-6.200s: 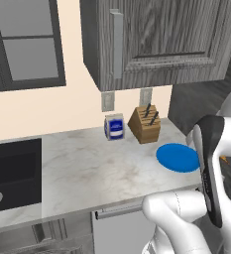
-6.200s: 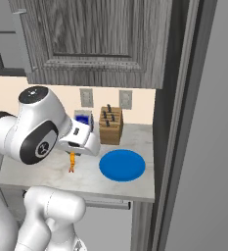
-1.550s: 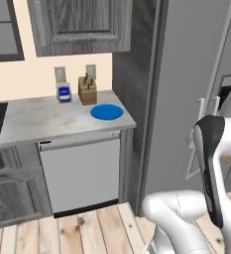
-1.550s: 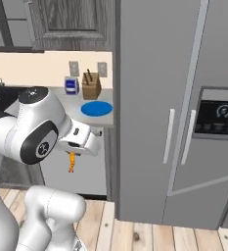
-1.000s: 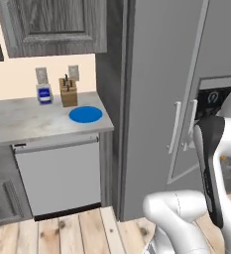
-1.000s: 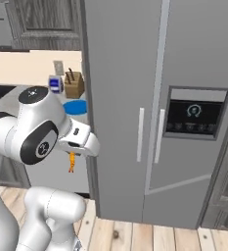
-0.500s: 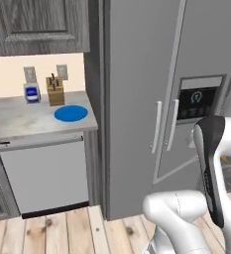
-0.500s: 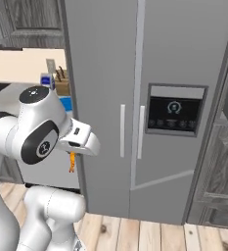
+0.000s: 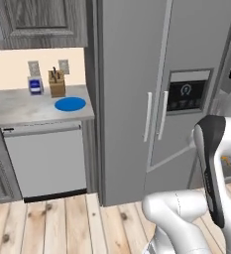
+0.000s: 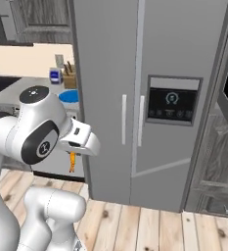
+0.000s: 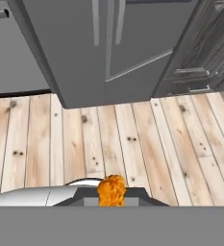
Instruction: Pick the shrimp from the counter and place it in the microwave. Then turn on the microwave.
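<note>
Below, the tool apparently grips the shrimp (open plank floor beneath).

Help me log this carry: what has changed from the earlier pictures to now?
The base has driven right, away from the counter: both base views have swung from the counter to the refrigerator, so the blue plate and knife block only appear shifted. Unchanged: the gripper stays shut on the shrimp, carried low beside the arm, over the wooden floor in the hand view.
</note>
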